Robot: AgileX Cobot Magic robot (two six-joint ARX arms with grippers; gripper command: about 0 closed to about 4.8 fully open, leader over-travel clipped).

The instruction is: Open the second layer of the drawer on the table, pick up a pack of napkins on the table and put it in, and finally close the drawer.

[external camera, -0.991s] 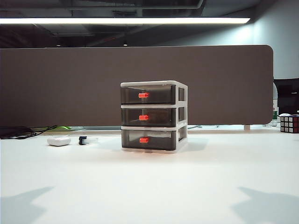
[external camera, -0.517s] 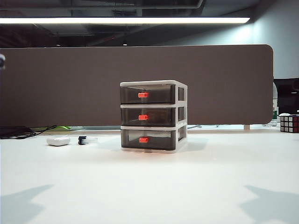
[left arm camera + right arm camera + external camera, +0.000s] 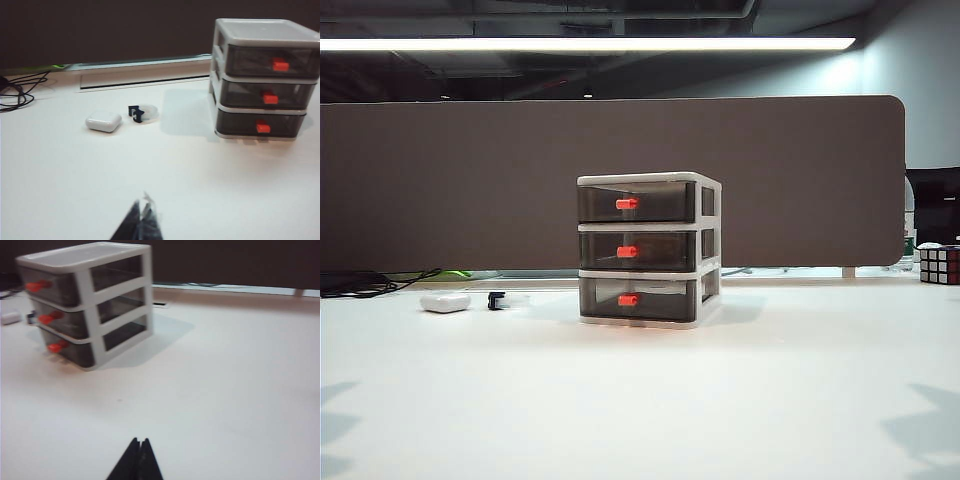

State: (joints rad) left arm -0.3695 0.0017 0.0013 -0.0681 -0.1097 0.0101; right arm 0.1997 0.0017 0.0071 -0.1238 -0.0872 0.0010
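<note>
Drawer point(image 3: 648, 250) shut, left hand point(image 3: 142, 214), right hand point(image 3: 138, 447) closed

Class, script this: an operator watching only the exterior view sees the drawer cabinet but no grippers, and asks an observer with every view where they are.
Observer: The left gripper is shut, above bare table, well short of the drawer.
Operator: And the right one?
Observer: The right gripper is shut too, also apart from the drawer, off its front corner.
Operator: Any napkin pack lying loose?
Observer: None shows on the table in either wrist view.
</note>
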